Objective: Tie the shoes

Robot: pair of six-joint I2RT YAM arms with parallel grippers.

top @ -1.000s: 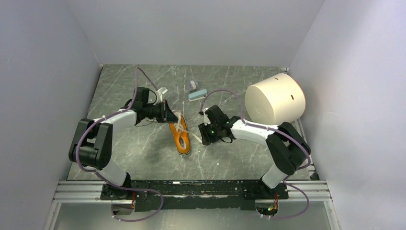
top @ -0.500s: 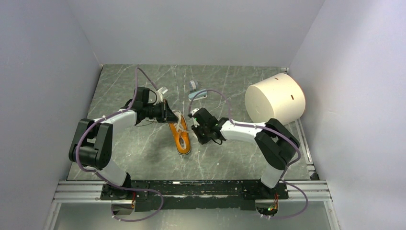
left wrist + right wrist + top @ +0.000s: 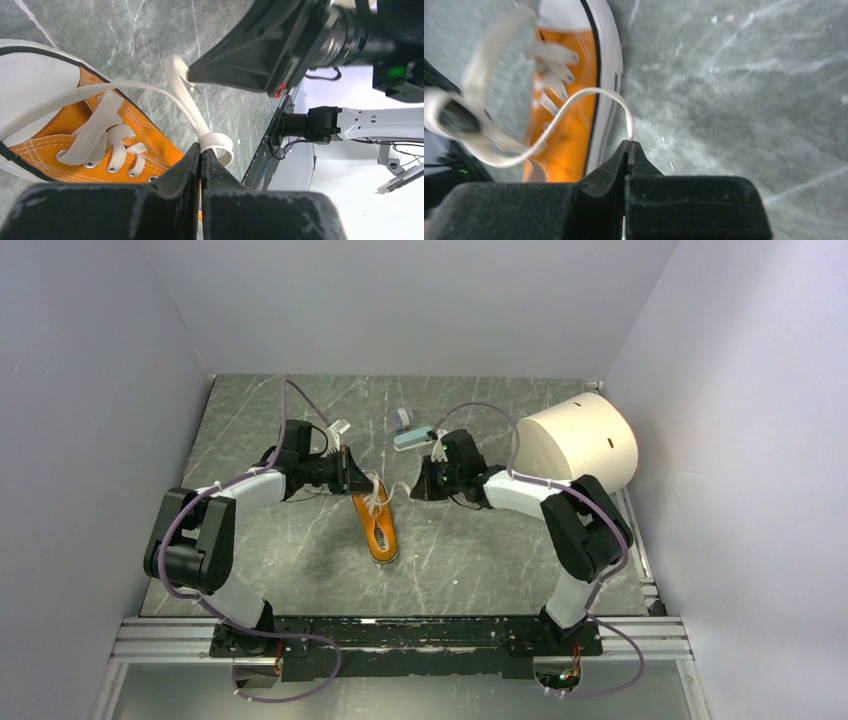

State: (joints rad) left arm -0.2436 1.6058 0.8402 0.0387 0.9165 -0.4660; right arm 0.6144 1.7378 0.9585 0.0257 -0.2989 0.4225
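Shoe: the orange sneaker (image 3: 379, 532) lies near the middle of the table (image 3: 480, 560), heel toward 6 o'clock and toe toward 11.
Left gripper: the left gripper (image 3: 201, 156) hangs over the toe end, its jaws closed on a folded loop of lace just off the eyelets.
Right gripper: the right gripper (image 3: 629, 148) sits at the shoe's 2 o'clock, its jaws pinched shut on the tip of the other strand.
Laces: the laces (image 3: 150, 91) run through the eyelets, and both free lengths arch loosely above the tongue. The lace crosses itself at the left gripper's tips; no finished bow shows.
Done: each arm has a strand in hand. A loop is already formed at the left gripper.
Left: finishing and cinching the bow remain.
Around: a cream cylinder (image 3: 575, 445) lies at the table's 2 o'clock. Two small blue things (image 3: 410, 430) sit at 12 o'clock, too small to identify.
In the way: nothing lies between the grippers and the shoe, but the two grippers crowd close together. Nothing pins the shoe, so a hard pull may drag it.
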